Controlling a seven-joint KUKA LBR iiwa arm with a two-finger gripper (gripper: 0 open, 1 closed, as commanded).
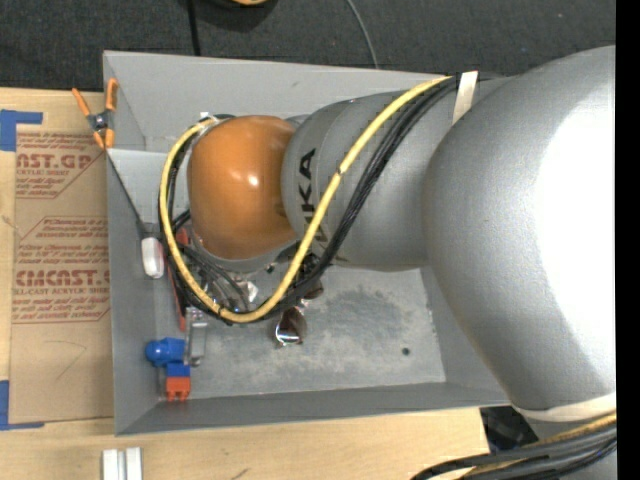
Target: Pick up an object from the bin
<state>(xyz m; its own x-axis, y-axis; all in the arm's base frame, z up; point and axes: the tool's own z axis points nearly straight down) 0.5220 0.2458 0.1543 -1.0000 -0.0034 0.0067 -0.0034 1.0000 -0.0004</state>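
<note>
The grey arm point(520, 218) comes in from the right and covers most of the bin's right and far side, with its last link stretching out across the middle. The grey metal bin point(380, 313) shows bare, scuffed floor along its near side, from the middle out to the right. That is the widest open stretch. The left wall and the near wall both show along their whole length.

The rounded orange cover point(240, 183) on the wrist sits over the left half of the bin, close to the left wall. A yellow cable point(167, 208) loops round the cover with black ones beside it. On its outer side the loop comes near the left wall, leaving a narrow strip of floor between.

The gripper point(222, 290) hangs below the cover, inside the loop, over the floor left of centre. Whether it is apart or together cannot be told.

A small brown and silver thing point(288, 328) lies on the floor just right of the gripper, at the edge of the open stretch. A blue piece point(160, 351) with an orange-red block point(176, 383) sits in the near left corner, beside the left wall. A small white thing point(151, 258) lies against the left wall.
</note>
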